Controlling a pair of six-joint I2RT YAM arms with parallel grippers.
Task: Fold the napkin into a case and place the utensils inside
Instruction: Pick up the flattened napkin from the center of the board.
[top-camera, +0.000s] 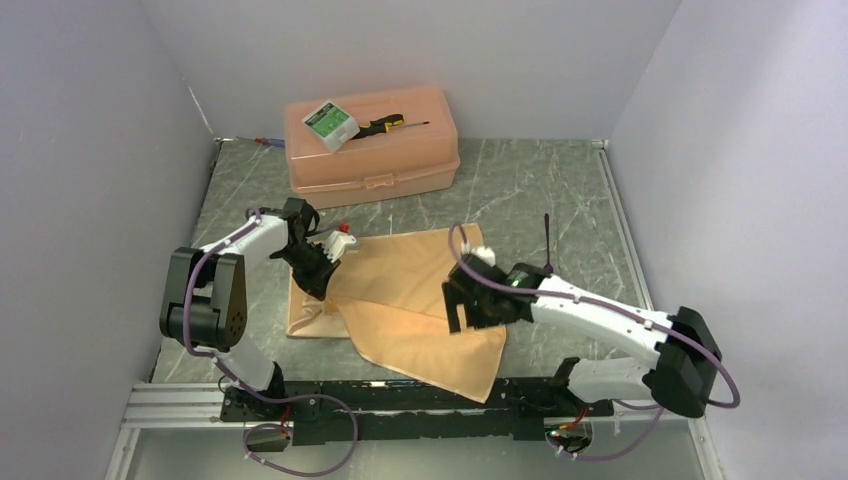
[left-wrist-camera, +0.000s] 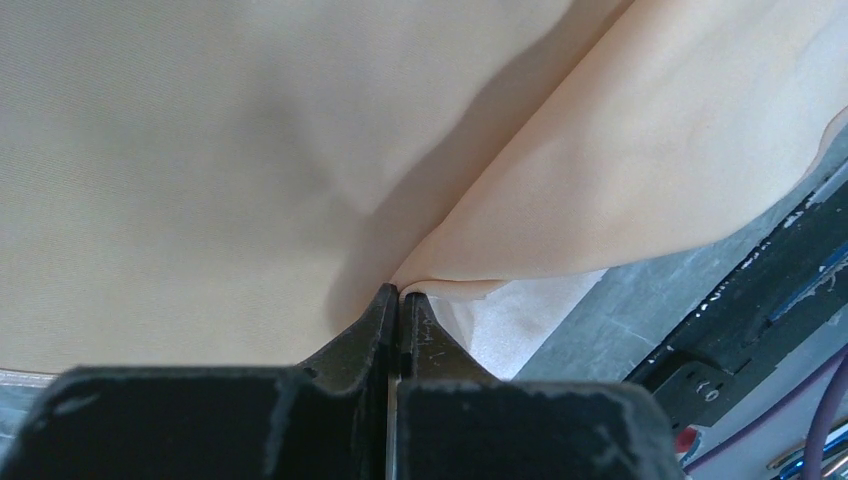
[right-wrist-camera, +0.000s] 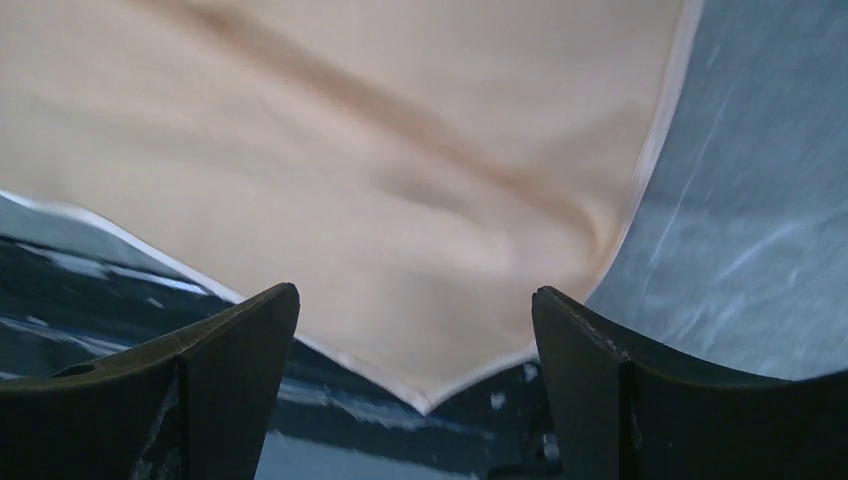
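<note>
The peach-orange napkin (top-camera: 420, 300) lies partly folded in the middle of the table, one layer pulled over another. My left gripper (top-camera: 320, 285) sits at its left side. In the left wrist view the left gripper (left-wrist-camera: 400, 292) is shut, with a fold of the napkin (left-wrist-camera: 600, 180) drawn to its tips. My right gripper (top-camera: 465, 318) hovers over the napkin's right part. Seen from the right wrist, the right gripper (right-wrist-camera: 415, 300) stands wide open above a hemmed corner of the napkin (right-wrist-camera: 400, 200), with nothing between its fingers. The case does not show, and a thin, dark purple utensil is on the table to the right of the napkin.
A rigid peach plastic box (top-camera: 370, 165) stands at the back, with a black-and-yellow screwdriver (top-camera: 390, 123) and a small green-and-white carton (top-camera: 330, 122) on its lid. A thin red-blue sliver (top-camera: 265, 142) lies by the box's left end. Grey walls close in on three sides.
</note>
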